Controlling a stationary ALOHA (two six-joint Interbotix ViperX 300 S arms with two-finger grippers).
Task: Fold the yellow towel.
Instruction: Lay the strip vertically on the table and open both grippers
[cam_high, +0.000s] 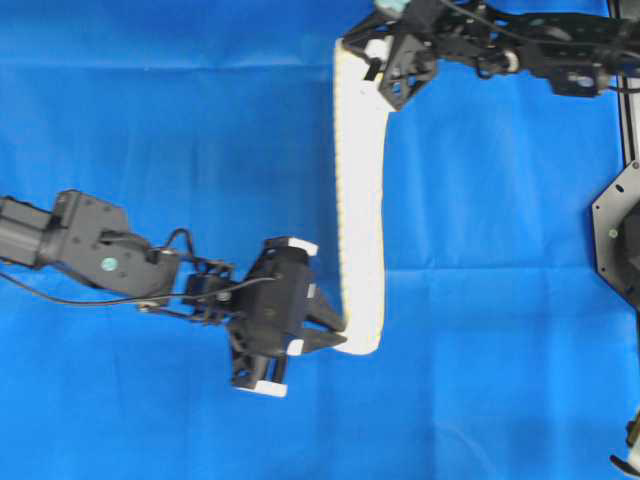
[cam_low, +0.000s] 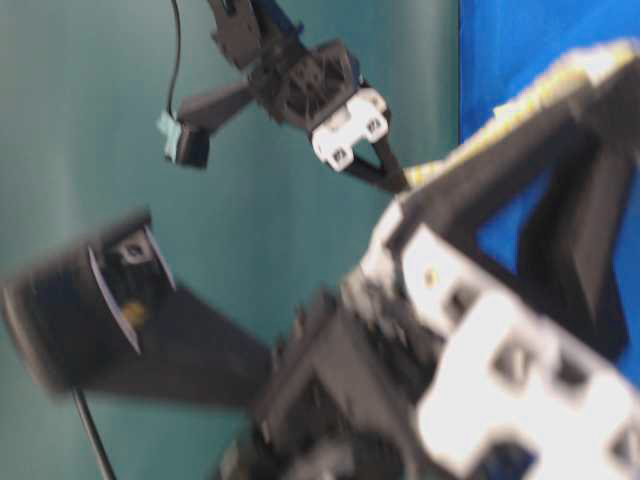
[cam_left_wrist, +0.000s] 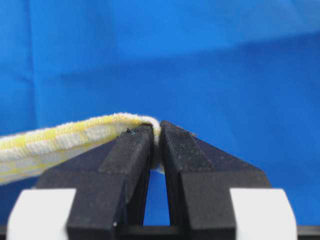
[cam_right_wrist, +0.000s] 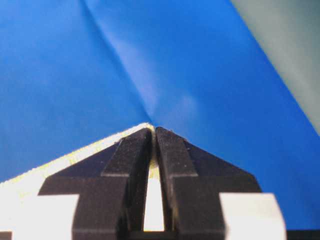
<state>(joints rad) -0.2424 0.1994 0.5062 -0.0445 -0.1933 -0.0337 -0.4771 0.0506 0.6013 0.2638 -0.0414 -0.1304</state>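
Note:
The yellow towel (cam_high: 361, 200) hangs stretched as a narrow pale strip between my two grippers, running from the top centre of the overhead view down to the lower middle. My left gripper (cam_high: 340, 338) is shut on its near end; in the left wrist view the yellow-checked hem (cam_left_wrist: 75, 134) bends into the pinched jaws of that gripper (cam_left_wrist: 156, 131). My right gripper (cam_high: 372, 62) is shut on the far end, and in the right wrist view the towel's edge (cam_right_wrist: 75, 159) runs into that gripper's tips (cam_right_wrist: 153, 131). At table level the towel (cam_low: 520, 105) shows as a blurred yellow edge.
A large plain blue cloth (cam_high: 150, 130) covers the table under everything, with creases across it. A black mount (cam_high: 618, 235) sits at the right edge. The left arm's body (cam_low: 480, 340) fills the table-level view, blurred, with the right gripper (cam_low: 395, 180) behind it.

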